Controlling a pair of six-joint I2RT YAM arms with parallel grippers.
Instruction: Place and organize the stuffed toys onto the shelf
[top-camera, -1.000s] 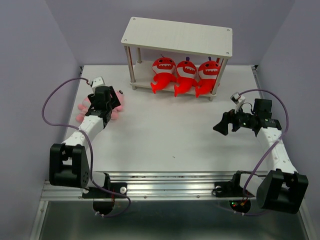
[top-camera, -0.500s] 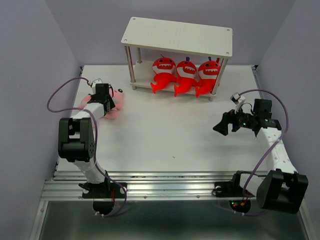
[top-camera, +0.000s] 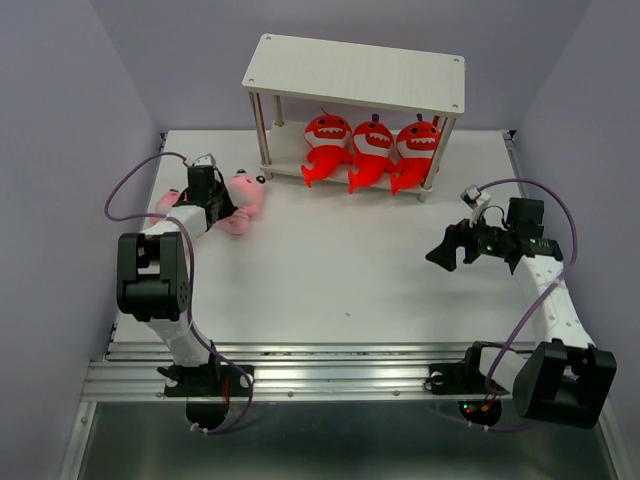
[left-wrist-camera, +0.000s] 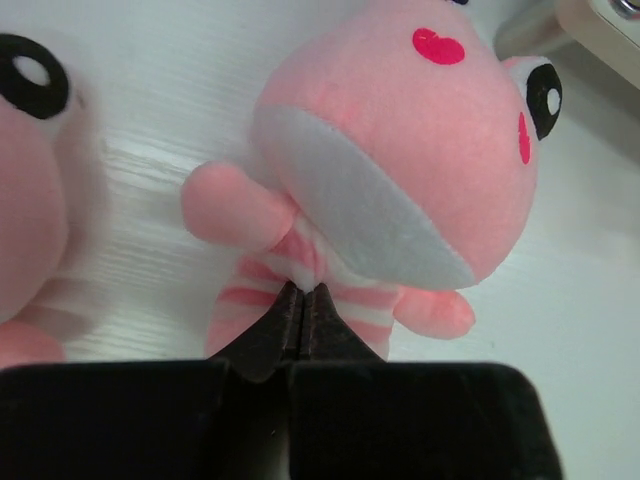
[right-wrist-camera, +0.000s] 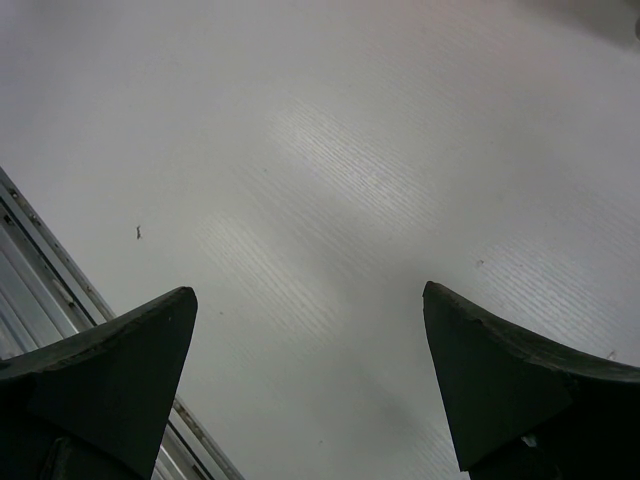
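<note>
- Shelf (top-camera: 355, 72) at 12 o'clock: 3 red toys (top-camera: 372, 145) on lower tier.
- Left gripper (left-wrist-camera: 303, 300), 10 o'clock, pinches pink toy (left-wrist-camera: 400, 180) by its striped body; second pink toy (left-wrist-camera: 30, 220) beside it, 2 total.
- Right gripper (right-wrist-camera: 310, 330), 3 o'clock, spread, empty.

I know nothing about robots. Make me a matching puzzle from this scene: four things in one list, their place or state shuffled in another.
Things:
1. left end effector
2. right end effector
3. three red toys
4. shelf's top board

Place or state:
A. open above the table
B. side by side on the lower board
C. shut on the striped body of a pink toy
D. nothing on it

Pairs: 1-C, 2-A, 3-B, 4-D
</note>
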